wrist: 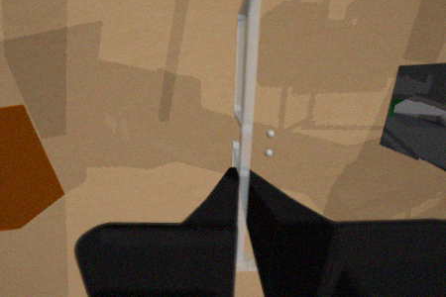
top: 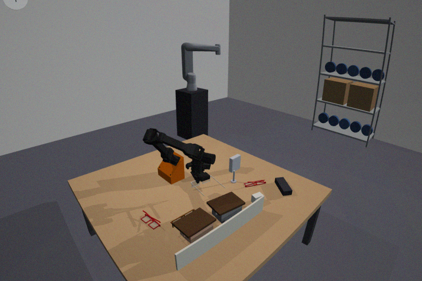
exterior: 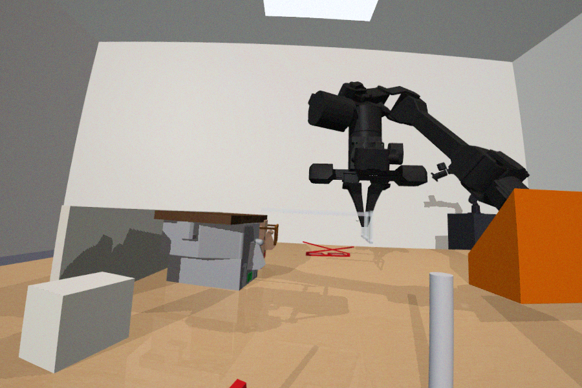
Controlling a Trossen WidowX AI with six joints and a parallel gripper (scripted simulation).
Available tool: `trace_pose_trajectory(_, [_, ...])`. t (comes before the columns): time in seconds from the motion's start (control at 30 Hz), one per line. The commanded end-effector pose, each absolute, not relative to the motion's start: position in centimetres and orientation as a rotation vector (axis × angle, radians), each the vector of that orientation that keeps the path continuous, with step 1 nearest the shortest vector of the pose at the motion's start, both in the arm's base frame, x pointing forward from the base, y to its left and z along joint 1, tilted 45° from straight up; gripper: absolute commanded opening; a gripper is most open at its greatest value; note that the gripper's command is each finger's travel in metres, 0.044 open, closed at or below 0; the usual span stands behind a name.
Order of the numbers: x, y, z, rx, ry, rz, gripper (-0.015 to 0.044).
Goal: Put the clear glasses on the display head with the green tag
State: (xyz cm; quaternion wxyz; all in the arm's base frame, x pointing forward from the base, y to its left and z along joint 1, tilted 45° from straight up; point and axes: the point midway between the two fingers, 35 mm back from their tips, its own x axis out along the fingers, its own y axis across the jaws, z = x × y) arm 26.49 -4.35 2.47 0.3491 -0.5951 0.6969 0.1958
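Observation:
My gripper (top: 199, 181) (exterior: 364, 224) (wrist: 237, 174) points down and is shut on the clear glasses (top: 218, 181) (exterior: 369, 229) (wrist: 251, 61), gripping their front frame off-centre in the wrist view. The glasses are in the air, temples open and roughly level, reaching towards the heads' side. The grey head (top: 228, 216) (exterior: 218, 244) (wrist: 421, 128) has a green tag (exterior: 249, 276) (wrist: 393, 107) and a brown top. It stands apart from the glasses, with its face towards my side. The other head (top: 199, 232) (exterior: 269, 238), skin-toned, wears brown glasses (top: 184, 217) (exterior: 277, 229). Its face is largely hidden.
A low pale wall (top: 221, 235) (exterior: 58, 247) runs behind the heads. A white block (top: 256, 197) (exterior: 94, 320) stands beside the grey head. Red glasses (top: 150, 220) (exterior: 328, 254) lie left, another red pair (top: 255, 183) right, near a mirror (top: 234, 163) and black case (top: 283, 186).

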Motion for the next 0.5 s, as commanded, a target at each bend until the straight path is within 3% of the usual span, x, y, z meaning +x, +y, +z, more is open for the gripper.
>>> trace_pose_trajectory(0.0, [26.25, -4.66, 2.01, -1.549, 1.820, 0.514, 0.0000])
trace_pose_trajectory(0.47, [26.24, -5.21, 1.26, -1.550, 1.820, 0.513, 0.0000])
